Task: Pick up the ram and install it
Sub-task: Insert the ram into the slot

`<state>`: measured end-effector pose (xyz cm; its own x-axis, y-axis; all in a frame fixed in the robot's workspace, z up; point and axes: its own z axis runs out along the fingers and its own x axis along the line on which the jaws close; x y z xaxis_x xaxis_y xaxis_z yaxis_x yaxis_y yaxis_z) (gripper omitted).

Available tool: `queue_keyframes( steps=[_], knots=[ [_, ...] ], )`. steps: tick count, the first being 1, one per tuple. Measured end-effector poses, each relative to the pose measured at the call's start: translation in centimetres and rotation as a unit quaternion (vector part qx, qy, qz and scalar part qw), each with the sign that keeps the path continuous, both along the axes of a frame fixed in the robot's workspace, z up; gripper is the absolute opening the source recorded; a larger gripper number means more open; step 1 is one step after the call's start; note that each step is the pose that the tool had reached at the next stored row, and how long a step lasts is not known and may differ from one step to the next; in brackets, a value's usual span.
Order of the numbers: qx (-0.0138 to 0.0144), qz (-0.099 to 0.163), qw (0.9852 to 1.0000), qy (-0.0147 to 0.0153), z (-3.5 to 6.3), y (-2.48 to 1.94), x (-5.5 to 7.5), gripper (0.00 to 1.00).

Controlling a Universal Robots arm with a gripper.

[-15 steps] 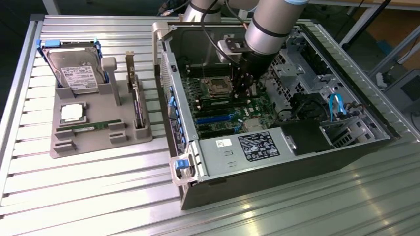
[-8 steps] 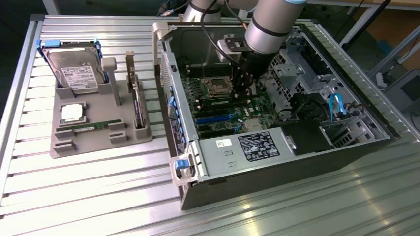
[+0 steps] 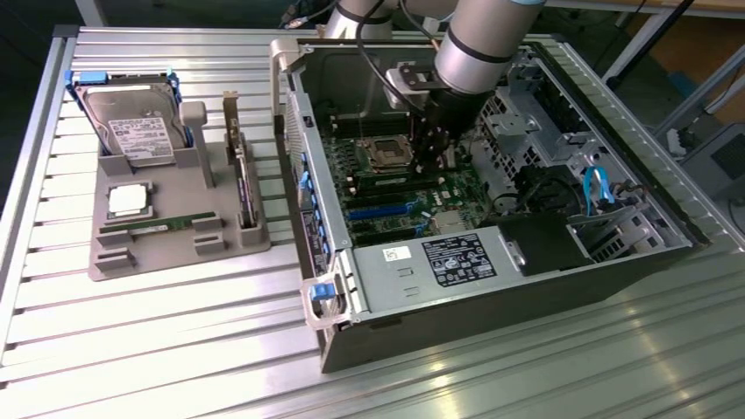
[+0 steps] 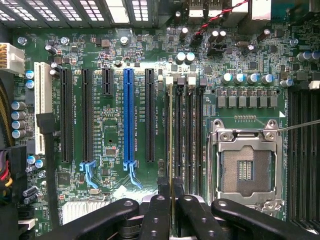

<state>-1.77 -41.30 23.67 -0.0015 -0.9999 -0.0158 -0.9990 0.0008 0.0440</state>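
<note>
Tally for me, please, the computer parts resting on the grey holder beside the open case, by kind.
Hard drive: 1
Processor chip: 1
Ram stick: 1
Card with metal bracket: 1
Total: 4
</note>
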Motion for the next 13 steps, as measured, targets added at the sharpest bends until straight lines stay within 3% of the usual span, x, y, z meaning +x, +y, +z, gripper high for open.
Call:
queue_keyframes(
  steps=[13],
  knots=[
    [0.0, 0.0, 1.0, 0.0, -0.17, 0.05, 0.0, 0.13]
  ],
)
